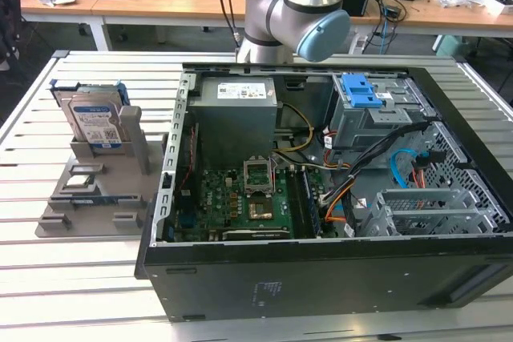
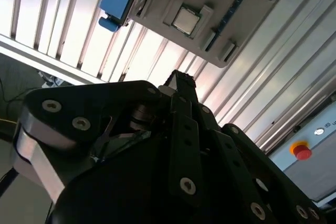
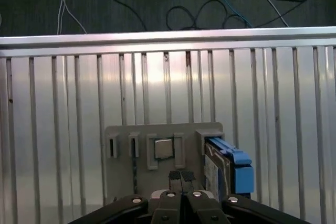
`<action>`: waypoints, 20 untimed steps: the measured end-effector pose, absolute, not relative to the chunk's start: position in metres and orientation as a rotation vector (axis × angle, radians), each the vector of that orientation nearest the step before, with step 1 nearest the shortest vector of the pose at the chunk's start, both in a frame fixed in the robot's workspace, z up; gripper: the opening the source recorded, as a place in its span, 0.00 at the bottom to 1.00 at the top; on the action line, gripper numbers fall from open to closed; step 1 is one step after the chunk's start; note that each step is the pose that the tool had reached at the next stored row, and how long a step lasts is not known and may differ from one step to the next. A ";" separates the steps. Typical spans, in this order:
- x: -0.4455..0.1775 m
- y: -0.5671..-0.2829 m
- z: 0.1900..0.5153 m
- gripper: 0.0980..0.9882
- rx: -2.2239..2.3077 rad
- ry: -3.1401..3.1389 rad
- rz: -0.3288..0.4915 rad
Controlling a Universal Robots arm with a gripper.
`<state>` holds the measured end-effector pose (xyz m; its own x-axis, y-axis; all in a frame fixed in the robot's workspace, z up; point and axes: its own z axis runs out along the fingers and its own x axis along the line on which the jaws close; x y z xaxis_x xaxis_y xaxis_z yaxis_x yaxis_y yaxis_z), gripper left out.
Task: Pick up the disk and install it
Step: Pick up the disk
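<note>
The flat silver hard drive with a white-and-blue label, framed by a blue plastic caddy [image 1: 94, 122], stands on edge in a slot of the grey slotted plastic stand [image 1: 92, 198]. The stand lies on the ribbed aluminium surface [image 1: 72, 278], at about nine o'clock from the open black computer case [image 1: 321, 278] in the exterior view. The grey-and-blue robot arm [image 1: 296, 14] rises at twelve o'clock from the case. In the first wrist view the black tool [image 3: 181, 177] points toward the stand with its fingers pressed together on nothing, apart from the hard drive. A small square silver chip [image 3: 164, 149] sits in a neighbouring pocket of the stand.
</note>
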<state>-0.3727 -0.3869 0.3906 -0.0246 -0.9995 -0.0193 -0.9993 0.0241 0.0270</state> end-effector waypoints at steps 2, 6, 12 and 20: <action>-0.373 -0.387 0.391 0.01 2.203 -2.232 -0.051; -0.373 -0.387 0.391 0.08 2.203 -2.232 -0.051; -0.373 -0.387 0.391 0.36 2.203 -2.232 -0.051; -0.372 -0.376 0.391 0.50 2.203 -2.232 -0.051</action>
<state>-0.3718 -0.3758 0.3905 -0.0132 -0.9997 -0.0193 -0.9996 0.0126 0.0269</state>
